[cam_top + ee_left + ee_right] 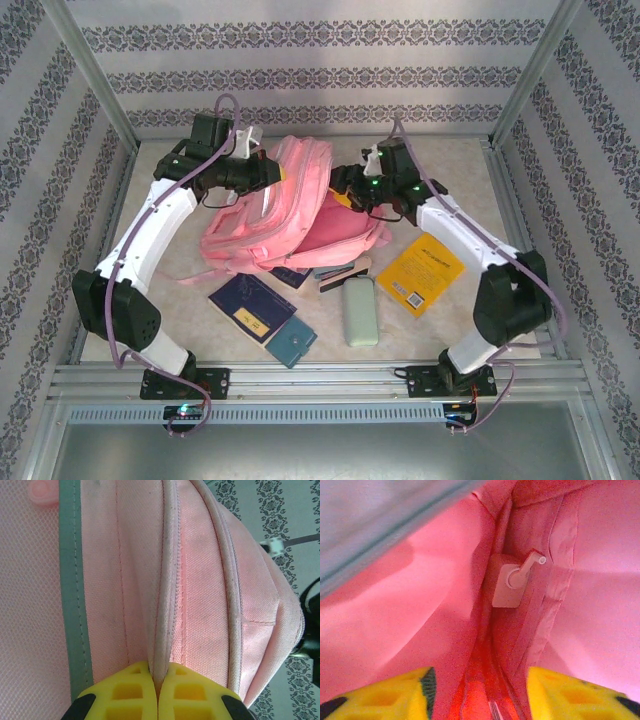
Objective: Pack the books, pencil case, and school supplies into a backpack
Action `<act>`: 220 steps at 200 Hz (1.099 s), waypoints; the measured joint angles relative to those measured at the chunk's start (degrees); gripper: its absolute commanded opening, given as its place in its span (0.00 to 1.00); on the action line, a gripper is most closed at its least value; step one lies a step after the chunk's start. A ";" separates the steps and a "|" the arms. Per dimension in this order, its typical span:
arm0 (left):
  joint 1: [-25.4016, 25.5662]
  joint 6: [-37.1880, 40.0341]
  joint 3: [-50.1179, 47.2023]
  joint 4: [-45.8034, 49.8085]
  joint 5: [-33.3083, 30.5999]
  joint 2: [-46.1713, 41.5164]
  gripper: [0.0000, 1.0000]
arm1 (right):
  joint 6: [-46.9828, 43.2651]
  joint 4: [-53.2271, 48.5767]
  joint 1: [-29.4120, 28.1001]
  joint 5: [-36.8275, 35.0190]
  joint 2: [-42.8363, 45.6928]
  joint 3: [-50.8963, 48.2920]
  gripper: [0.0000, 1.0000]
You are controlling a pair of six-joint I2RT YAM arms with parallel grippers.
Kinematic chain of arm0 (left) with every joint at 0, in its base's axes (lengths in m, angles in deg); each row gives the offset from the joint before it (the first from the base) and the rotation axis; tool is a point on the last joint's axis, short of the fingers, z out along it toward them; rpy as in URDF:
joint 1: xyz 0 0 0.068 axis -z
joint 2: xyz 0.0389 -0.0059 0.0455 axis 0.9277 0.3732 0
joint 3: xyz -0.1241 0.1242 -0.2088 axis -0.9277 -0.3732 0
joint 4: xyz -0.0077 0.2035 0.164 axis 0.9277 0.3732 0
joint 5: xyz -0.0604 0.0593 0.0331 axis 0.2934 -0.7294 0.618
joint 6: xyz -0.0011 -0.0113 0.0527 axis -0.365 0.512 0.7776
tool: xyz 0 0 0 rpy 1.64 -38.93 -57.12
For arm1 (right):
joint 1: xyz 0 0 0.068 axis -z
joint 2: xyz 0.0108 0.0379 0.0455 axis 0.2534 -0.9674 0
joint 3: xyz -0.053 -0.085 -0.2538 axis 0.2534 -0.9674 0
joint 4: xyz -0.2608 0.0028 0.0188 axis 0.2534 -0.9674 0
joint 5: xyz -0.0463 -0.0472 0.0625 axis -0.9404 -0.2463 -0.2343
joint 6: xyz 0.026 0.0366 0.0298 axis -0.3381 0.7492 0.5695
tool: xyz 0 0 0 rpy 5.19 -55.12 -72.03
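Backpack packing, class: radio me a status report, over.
Left gripper shut on backpack seam. Right gripper open, pink fabric between fingers. Books and pencil case unpacked on table. Stapler at backpack's edge.

Robot test cell, lab-type setup. Aluminium frame posts (pixel 95 85) box in the table (pixel 430 335), with patterned panels (pixel 320 60) on the left, right and far sides. Left arm (pixel 150 230) and right arm (pixel 460 235) bolted to an extrusion rail (pixel 320 378) at the near edge, purple cabling (pixel 553 300) exposed.
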 measured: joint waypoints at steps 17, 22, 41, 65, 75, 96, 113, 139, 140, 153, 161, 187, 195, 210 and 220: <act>0.00 -0.02 0.00 0.02 -0.13 0.00 0.00 | -4.04 -4.66 -0.55 -1.92 3.39 0.44 0.67; 0.00 -0.02 0.00 0.02 -0.24 0.00 0.00 | -5.25 -6.16 -0.72 -2.62 4.09 0.59 0.69; 0.00 -0.04 0.02 0.09 -0.68 0.00 0.00 | -10.86 -12.52 -2.60 -7.34 7.74 0.98 0.75; 0.00 -0.55 0.02 0.00 -1.07 0.00 0.00 | -18.40 -22.47 -6.91 -16.48 12.46 0.76 0.82; 0.00 -0.85 0.02 -0.02 -1.07 0.00 0.00 | -21.05 -25.59 -9.18 -19.91 14.84 0.17 0.83; 0.00 -1.42 0.02 -0.02 -1.25 0.00 0.00 | -23.93 -30.32 -13.51 -25.55 20.22 -3.98 0.88; 0.00 -1.64 0.02 -0.02 -1.33 0.00 0.00 | -24.30 -34.27 -16.63 -28.46 23.71 -9.66 0.93; 0.00 -1.95 0.04 -0.02 -1.49 0.00 0.00 | -23.41 -35.71 -21.00 -29.75 23.21 -18.21 0.98; 0.00 -1.95 0.04 -0.02 -1.49 0.00 0.00 | -23.28 -35.76 -21.14 -29.79 23.10 -18.49 0.98; 0.00 -1.99 0.04 -0.02 -1.49 0.00 0.00 | -22.32 -35.93 -22.49 -29.86 21.27 -21.75 0.98; 0.00 -1.99 0.04 -0.02 -1.49 0.00 0.00 | -21.55 -35.52 -23.17 -29.88 20.06 -23.39 0.98; 0.00 -2.19 0.04 -0.02 -1.49 0.00 0.00 | -19.02 -32.65 -24.00 -29.44 15.74 -26.25 0.98; 0.00 -2.23 0.04 -0.02 -1.49 0.02 0.00 | -18.25 -31.45 -24.15 -29.35 14.58 -26.45 0.98; 0.00 -2.36 0.04 -0.02 -1.49 0.00 0.00 | -17.05 -29.20 -24.22 -29.20 12.22 -26.58 0.98; 0.00 -2.43 0.04 -0.02 -1.49 0.02 0.00 | -16.39 -27.93 -24.44 -29.27 10.51 -26.58 0.98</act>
